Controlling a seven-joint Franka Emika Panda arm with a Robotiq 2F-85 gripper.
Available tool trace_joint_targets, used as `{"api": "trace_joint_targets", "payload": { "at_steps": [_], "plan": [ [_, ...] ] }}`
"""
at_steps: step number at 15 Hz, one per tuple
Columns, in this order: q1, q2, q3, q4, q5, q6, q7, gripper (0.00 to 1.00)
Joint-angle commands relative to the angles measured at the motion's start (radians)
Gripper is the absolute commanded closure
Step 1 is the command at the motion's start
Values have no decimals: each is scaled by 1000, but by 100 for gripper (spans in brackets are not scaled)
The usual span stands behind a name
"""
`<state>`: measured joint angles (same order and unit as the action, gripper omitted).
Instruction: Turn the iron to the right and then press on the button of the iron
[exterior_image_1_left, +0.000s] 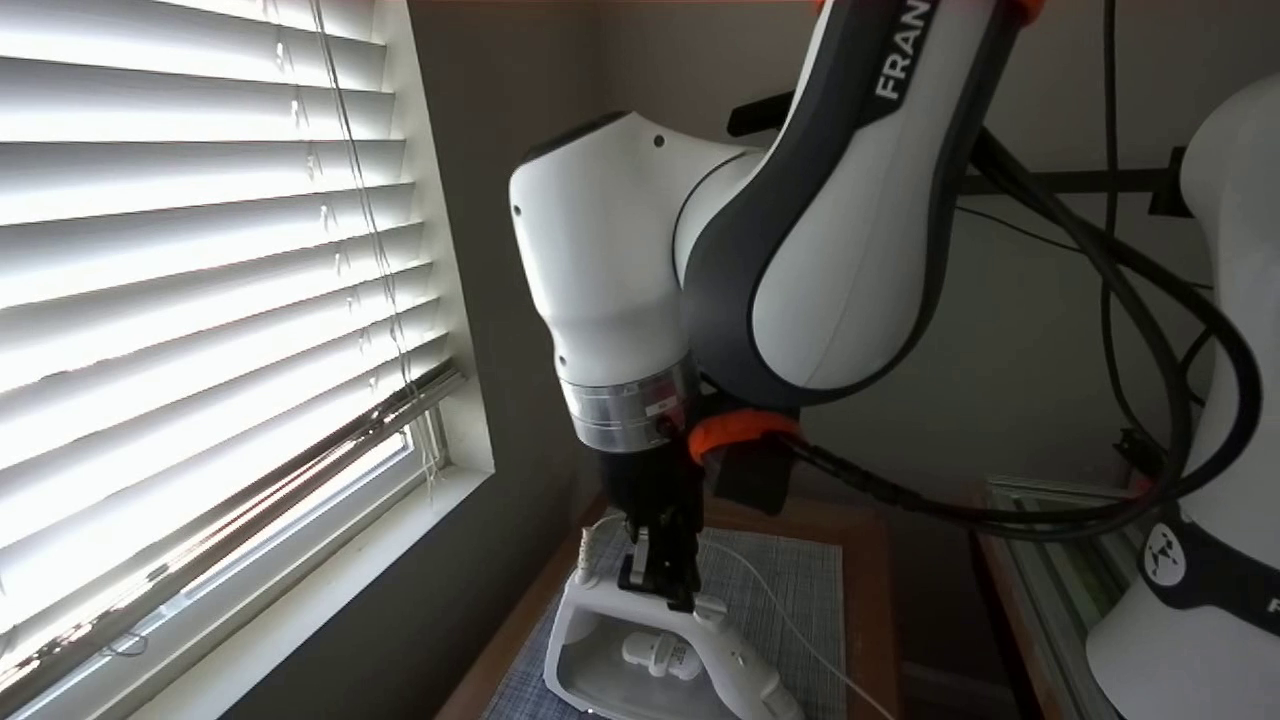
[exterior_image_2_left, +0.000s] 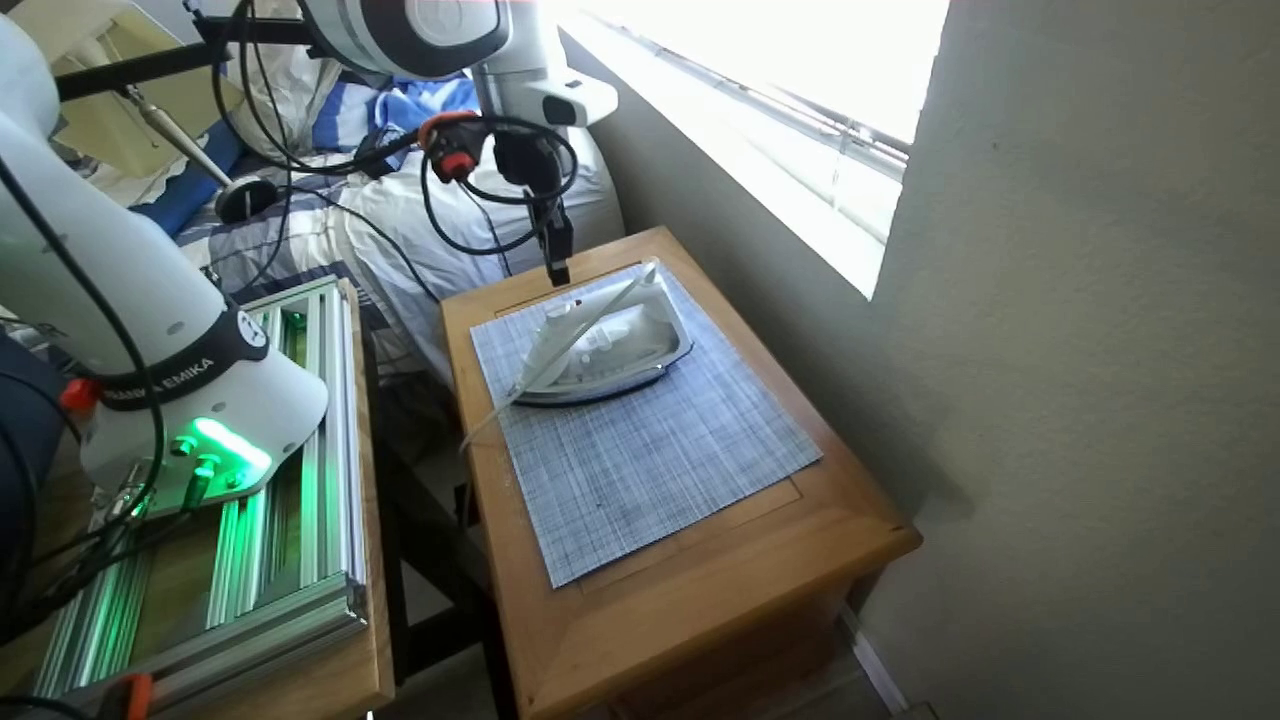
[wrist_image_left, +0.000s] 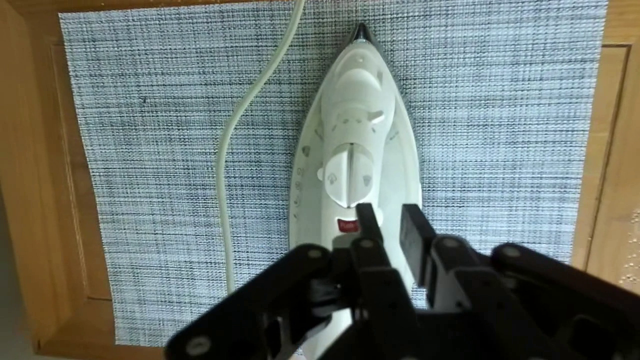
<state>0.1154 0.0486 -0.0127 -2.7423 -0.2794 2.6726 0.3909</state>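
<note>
The white iron (exterior_image_1_left: 745, 660) lies flat on a mat in both exterior views (exterior_image_2_left: 548, 352) and in the wrist view (wrist_image_left: 356, 95), where its nose points to the top. A round dial (wrist_image_left: 349, 175) and a red patch (wrist_image_left: 348, 225) show on its top. My gripper (wrist_image_left: 390, 220) is partly open, with a visible gap between its fingers and nothing held. Its left finger overlaps the edge of the red patch; the rear handle is largely hidden behind the gripper. In both exterior views the gripper (exterior_image_1_left: 665, 585) points down over the iron (exterior_image_2_left: 558, 272); contact cannot be told.
A thin white cord (wrist_image_left: 224, 165) runs across the woven mat (exterior_image_2_left: 640, 480) on a wooden table (exterior_image_2_left: 700, 580). A window with blinds (exterior_image_1_left: 200, 240) and a wall (exterior_image_2_left: 1060, 300) stand close beside the table. A bed (exterior_image_2_left: 400, 230) is behind it.
</note>
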Motion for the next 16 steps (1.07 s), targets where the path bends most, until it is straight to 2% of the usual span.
{"api": "trace_joint_targets", "payload": {
  "at_steps": [1, 16],
  "plan": [
    [-31, 7, 9, 1, 41, 12, -24, 100],
    [-49, 39, 20, -1, 228, -19, -120, 100]
  ]
}}
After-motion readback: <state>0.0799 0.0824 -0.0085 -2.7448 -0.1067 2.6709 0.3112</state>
